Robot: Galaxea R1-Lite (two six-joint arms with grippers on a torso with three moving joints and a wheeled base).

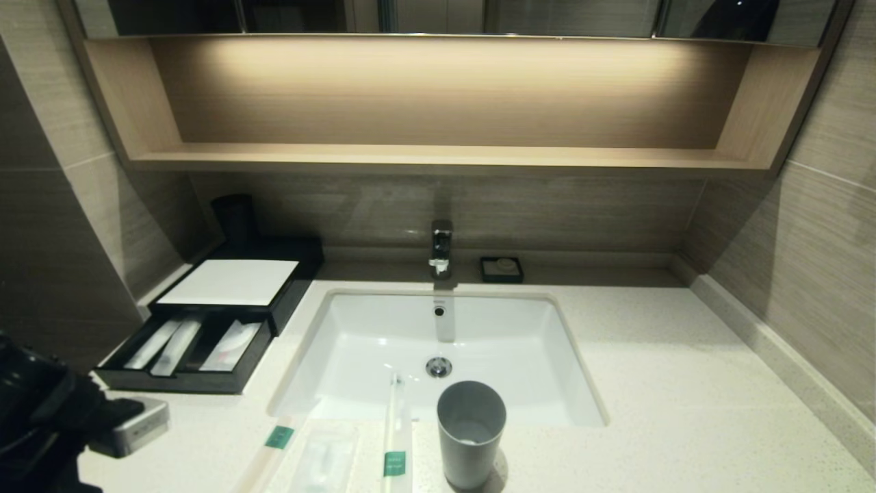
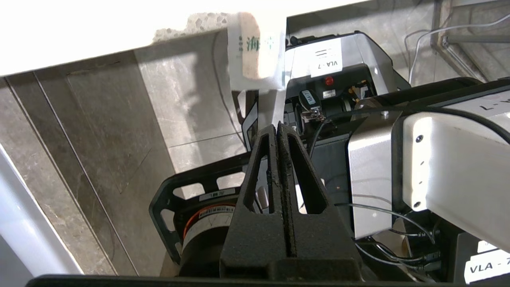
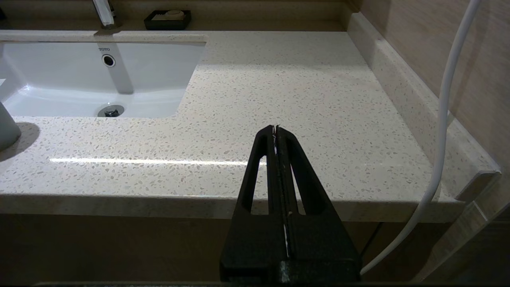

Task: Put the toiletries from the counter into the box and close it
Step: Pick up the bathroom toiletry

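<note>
While lining up the first pick, read the pale speckled counter (image 1: 684,383) as the working surface, with the white sink (image 1: 383,342) sunk into its middle. Keep off the basin edge.

Note the black box (image 1: 229,281) at far left, white panel on top, divided drawer (image 1: 185,380) pulled out toward the near side, wrapped items already lying in its compartments. Leave it open until loading is done.

Bring the left arm (image 1: 41,424) up from the near left corner. Steer clear of the grey cup (image 1: 471,431), standing just right of the toiletries at the near edge.

Take the left paper-wrapped stick (image 1: 277,438) first, probably the easiest reach; one end overhangs the counter edge. Leave the right paper-wrapped stick (image 1: 395,438), poking out over the basin, for later. Expect the flat translucent packet (image 1: 325,455) between them to be slippery and hard to pinch.

Open the left gripper (image 2: 279,129) before descending: below counter level, jaws pressed together, holding nothing. Ignore the right gripper (image 3: 275,129), parked before the near right edge, likewise closed and empty.
</note>
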